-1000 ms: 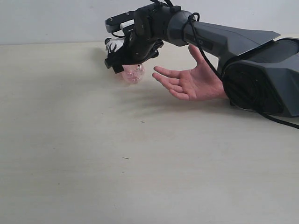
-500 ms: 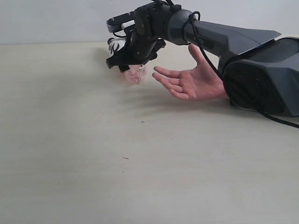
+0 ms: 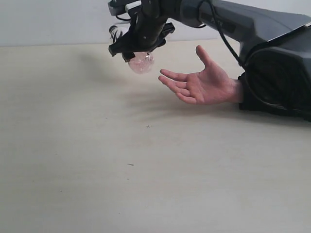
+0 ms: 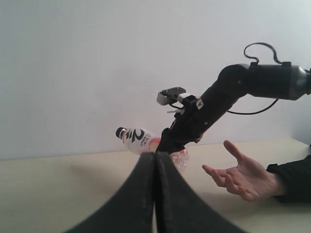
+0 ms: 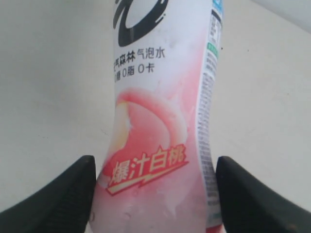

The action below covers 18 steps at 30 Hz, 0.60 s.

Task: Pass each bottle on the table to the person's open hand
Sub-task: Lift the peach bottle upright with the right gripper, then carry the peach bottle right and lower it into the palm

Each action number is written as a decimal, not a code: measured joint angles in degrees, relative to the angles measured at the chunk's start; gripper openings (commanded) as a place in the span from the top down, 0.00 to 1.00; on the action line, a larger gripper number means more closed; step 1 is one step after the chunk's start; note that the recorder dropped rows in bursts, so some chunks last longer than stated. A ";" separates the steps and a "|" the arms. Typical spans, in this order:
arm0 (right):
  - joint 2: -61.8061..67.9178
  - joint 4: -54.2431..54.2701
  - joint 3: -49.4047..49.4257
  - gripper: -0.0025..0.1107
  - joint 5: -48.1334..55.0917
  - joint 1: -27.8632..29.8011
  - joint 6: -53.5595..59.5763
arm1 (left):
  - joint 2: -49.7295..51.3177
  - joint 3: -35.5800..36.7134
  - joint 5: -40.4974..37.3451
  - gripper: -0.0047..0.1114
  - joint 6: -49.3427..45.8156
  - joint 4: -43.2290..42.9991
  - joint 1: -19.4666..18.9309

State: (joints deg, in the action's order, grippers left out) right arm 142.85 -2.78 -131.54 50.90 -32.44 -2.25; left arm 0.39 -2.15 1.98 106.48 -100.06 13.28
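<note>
The light is bright and soft everywhere. Pale grey shadows lie on the tabletop (image 3: 97,184) under the person's open hand (image 3: 204,87) and just beside it. My left claw (image 4: 155,194), close to its camera, looks dark and fuzzy. The words on the pink bottle (image 5: 160,121) in my right claw (image 5: 153,165) look sharp.

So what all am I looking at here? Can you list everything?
bottle: one, pink-and-white label, black cap, held in the air beside the person's palm
table: one, pale cream, below everything
wall: one, whitish, behind the table
person's open hand: one, bare, palm up, fingers spread
black sleeve: one, on that person's arm
right robot hand: one, black, gripping the bottle
left robot hand: one, black, shut, holding nothing
</note>
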 measured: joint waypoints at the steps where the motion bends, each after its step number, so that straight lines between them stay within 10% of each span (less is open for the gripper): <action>1: -0.73 0.08 0.00 0.98 0.43 0.00 0.12 | 0.00 0.00 0.00 0.96 0.00 0.00 0.00; 11: -5.15 0.88 1.81 0.98 3.98 -0.20 0.73 | 0.00 0.00 0.00 0.96 0.00 0.00 0.00; 18: -15.11 1.60 21.35 0.98 -6.90 -0.20 0.73 | 0.00 0.00 0.00 0.96 0.00 0.10 0.00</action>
State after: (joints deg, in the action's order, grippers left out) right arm 127.75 -1.19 -110.19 44.00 -32.65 -1.52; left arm 0.39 -2.15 1.98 106.48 -99.96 13.28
